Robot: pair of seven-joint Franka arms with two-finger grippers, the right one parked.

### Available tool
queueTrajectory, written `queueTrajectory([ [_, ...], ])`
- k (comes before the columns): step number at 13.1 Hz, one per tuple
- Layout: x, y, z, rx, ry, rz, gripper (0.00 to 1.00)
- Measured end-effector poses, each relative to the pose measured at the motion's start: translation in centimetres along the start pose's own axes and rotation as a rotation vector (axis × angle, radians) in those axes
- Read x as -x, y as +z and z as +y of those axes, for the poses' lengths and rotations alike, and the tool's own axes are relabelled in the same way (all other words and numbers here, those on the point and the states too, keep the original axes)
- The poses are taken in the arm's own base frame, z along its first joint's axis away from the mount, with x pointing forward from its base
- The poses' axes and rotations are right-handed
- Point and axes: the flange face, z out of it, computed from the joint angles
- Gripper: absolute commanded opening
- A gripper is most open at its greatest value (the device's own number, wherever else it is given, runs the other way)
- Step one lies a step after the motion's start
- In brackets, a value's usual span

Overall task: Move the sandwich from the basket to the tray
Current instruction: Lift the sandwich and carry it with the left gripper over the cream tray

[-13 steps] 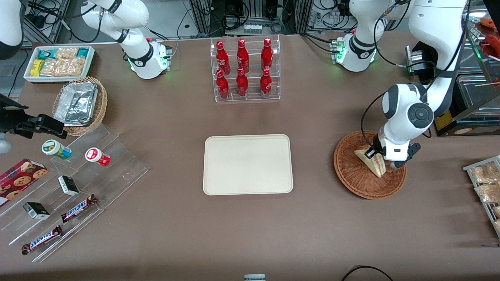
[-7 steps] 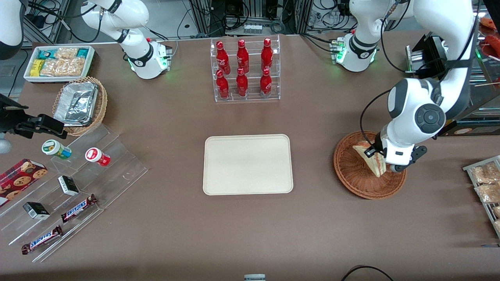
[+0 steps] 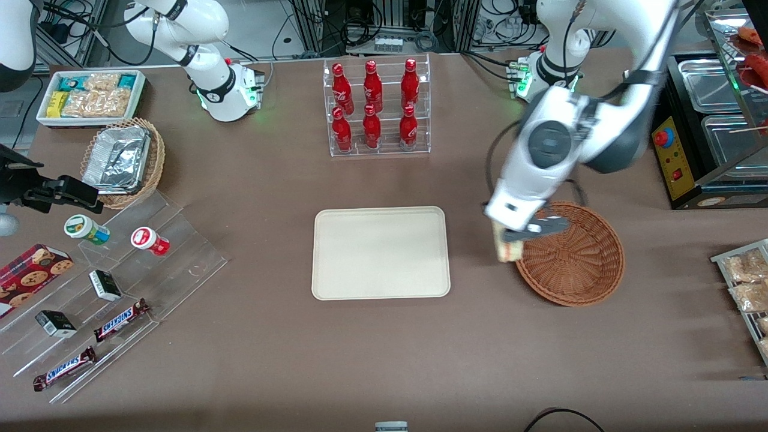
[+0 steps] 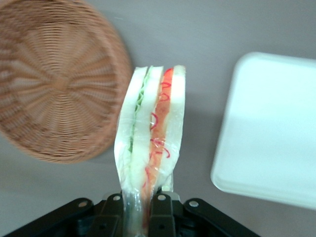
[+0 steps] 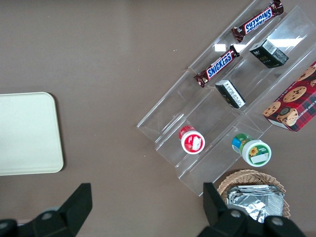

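Observation:
My left gripper (image 3: 507,240) is shut on the sandwich (image 3: 503,249), a wrapped wedge of pale bread with red and green filling (image 4: 150,133). It holds the sandwich in the air between the reddish-brown wicker basket (image 3: 570,255) and the cream-white tray (image 3: 380,252), just outside the basket's rim. The basket (image 4: 54,79) holds nothing. The tray (image 4: 271,128) lies flat on the brown table and also shows in the right wrist view (image 5: 27,133).
A clear rack of red bottles (image 3: 375,108) stands farther from the front camera than the tray. A clear stepped stand with snacks (image 3: 102,282), a tan basket of foil containers (image 3: 123,159) and a white bin of packets (image 3: 90,96) lie toward the parked arm's end.
My gripper has lifted the sandwich out of the basket and carried it over the rim toward the tray. The basket is left with nothing in it.

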Motion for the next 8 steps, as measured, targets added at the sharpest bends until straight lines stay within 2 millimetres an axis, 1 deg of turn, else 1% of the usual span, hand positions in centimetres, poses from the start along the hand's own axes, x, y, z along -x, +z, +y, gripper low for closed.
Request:
queueTrajectory([
  [1,0.7,0.3,2.4,0.014,0.042,-0.006,0.0],
  [3,0.8,1.4,5.7,0.031,0.094,-0.02,0.0],
  [4,1.0,2.3,7.4,0.031,0.106,-0.025,0.0],
  [6,1.4,4.2,11.6,0.03,0.102,-0.025,0.0],
  [8,1.6,6.1,14.8,0.023,0.096,-0.014,0.0],
])
